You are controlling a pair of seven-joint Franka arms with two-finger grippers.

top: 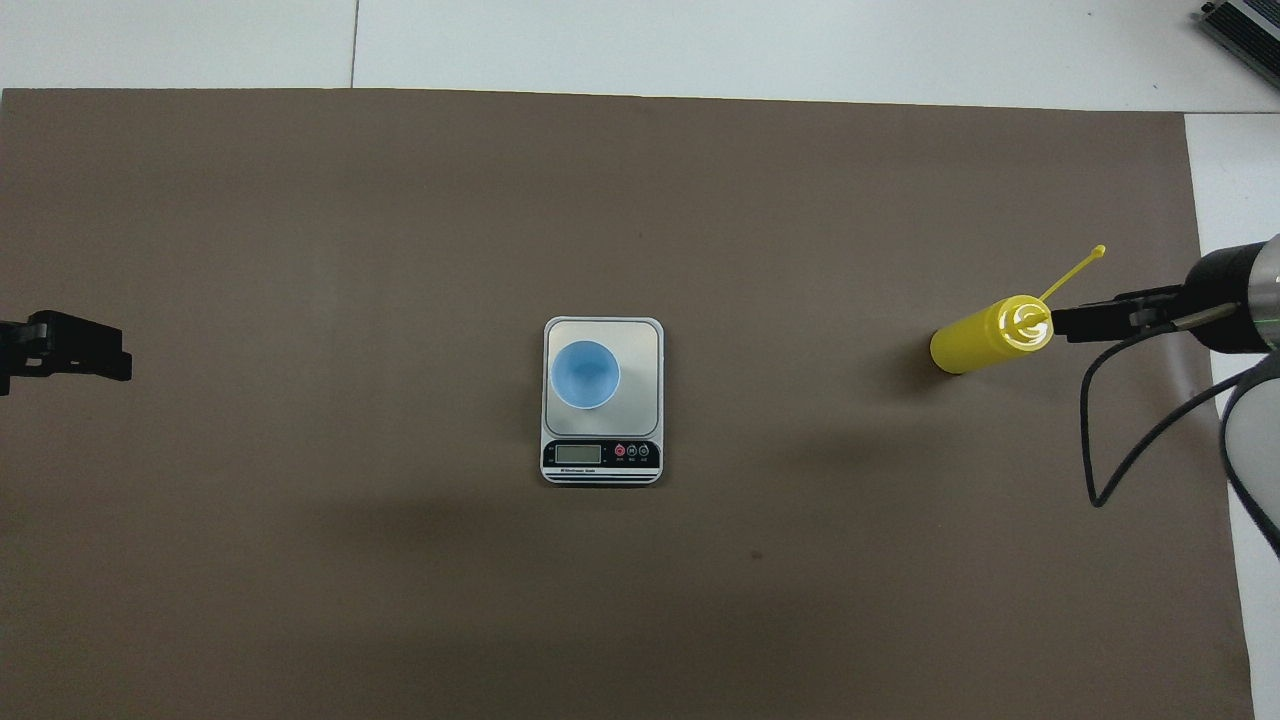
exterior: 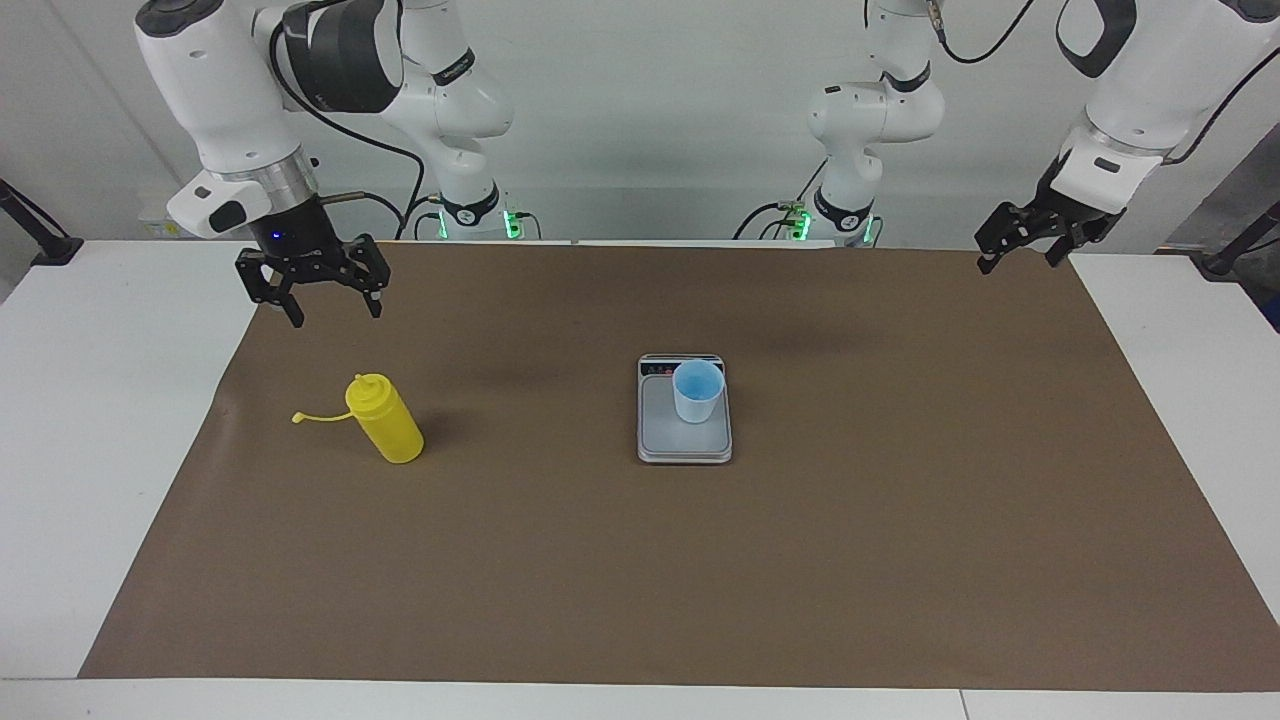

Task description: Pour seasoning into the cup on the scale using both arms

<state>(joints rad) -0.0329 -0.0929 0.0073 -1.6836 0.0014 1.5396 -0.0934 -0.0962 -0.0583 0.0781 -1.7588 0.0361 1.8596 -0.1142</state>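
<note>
Yellow squeeze bottle (exterior: 385, 431) upright on brown paper mat (exterior: 640, 560) toward right arm's end of table, cap strap (exterior: 318, 416) trailing outward. Blue cup (exterior: 697, 390) on scale (exterior: 684, 441) at mid-mat. Right gripper (exterior: 330, 303) raised, fingers spread wide, empty, apparently over mat near bottle. Left gripper (exterior: 1018, 255) waiting open at mat's edge.

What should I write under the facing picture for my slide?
Right tool open above yellow bottle; blue cup on scale.
</note>
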